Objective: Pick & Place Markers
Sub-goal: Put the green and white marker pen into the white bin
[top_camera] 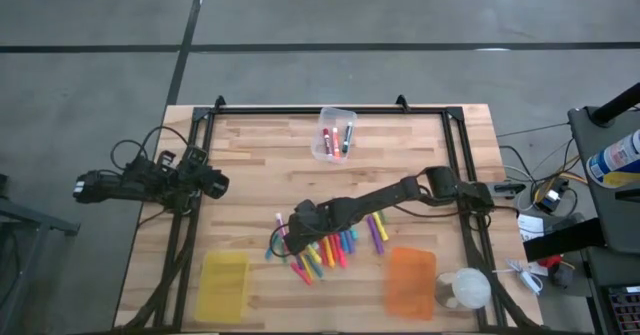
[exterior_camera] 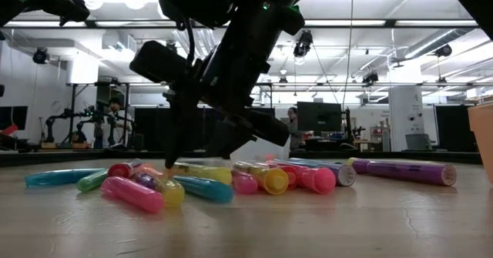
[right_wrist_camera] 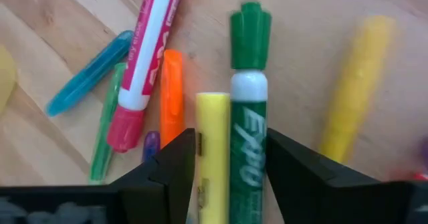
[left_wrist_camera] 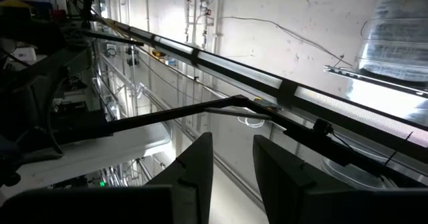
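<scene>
The clear bin (top_camera: 336,135) holds three markers, the yellow bin (top_camera: 224,285) and orange bin (top_camera: 411,281) none, while the right gripper (right_wrist_camera: 231,158), partly open, straddles a green marker (right_wrist_camera: 248,110) and a yellow marker (right_wrist_camera: 212,154)

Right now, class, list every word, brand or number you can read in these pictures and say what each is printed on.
"EXPO": on the green-capped marker lying between the right hand's fingers, beside a yellow marker.
Pink-and-white marker: it carries lettering, too blurred and angled to read.
Markers in the clear bin: too small to read.
Blue can off the table: label unreadable.
</scene>
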Controlling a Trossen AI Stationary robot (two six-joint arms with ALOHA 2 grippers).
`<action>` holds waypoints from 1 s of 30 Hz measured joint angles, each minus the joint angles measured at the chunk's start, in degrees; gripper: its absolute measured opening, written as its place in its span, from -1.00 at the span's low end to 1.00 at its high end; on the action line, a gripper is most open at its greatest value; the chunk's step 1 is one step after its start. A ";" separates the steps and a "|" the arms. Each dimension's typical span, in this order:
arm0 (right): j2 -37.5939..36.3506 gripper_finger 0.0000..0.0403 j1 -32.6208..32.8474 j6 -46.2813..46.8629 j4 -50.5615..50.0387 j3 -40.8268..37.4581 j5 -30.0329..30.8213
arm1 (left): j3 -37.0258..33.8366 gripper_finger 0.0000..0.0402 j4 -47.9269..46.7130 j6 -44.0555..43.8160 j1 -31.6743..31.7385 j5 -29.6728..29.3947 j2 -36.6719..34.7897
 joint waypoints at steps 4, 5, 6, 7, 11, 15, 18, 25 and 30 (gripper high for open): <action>0.00 -0.24 -0.46 -0.80 0.00 0.00 0.37 | 0.00 -0.50 -0.01 -0.04 -0.01 0.01 0.00; 0.00 -0.26 -0.57 -0.59 0.15 -0.04 0.00 | 0.00 -0.50 -0.01 -0.04 0.01 -0.01 0.00; 0.00 -0.28 -0.66 -0.56 0.30 -0.06 -0.59 | 0.00 -0.50 -0.01 -0.04 0.01 0.00 0.00; 0.00 -0.30 -0.69 -0.80 0.47 -0.05 -0.86 | 0.00 -0.50 -0.01 -0.04 0.00 0.00 0.00; 0.11 -0.38 -0.72 -1.76 0.81 0.76 -0.80 | 0.00 -0.50 -0.01 -0.04 0.01 0.07 0.00; 0.24 -0.48 -0.84 -2.58 0.88 1.63 -1.08 | 0.00 -0.50 -0.01 -0.04 0.01 0.11 0.00; 0.24 -0.57 -0.84 -3.66 0.88 3.02 -2.91 | 0.00 -0.50 -0.01 -0.04 0.01 0.54 0.00; 0.22 -0.65 -1.01 -6.72 -4.78 8.83 -3.64 | 0.00 -0.50 -0.01 -0.04 -0.01 1.17 0.00; 0.22 -0.64 -2.15 -7.42 -10.35 13.36 -3.15 | 0.00 -0.50 -0.01 -0.04 0.01 1.21 0.00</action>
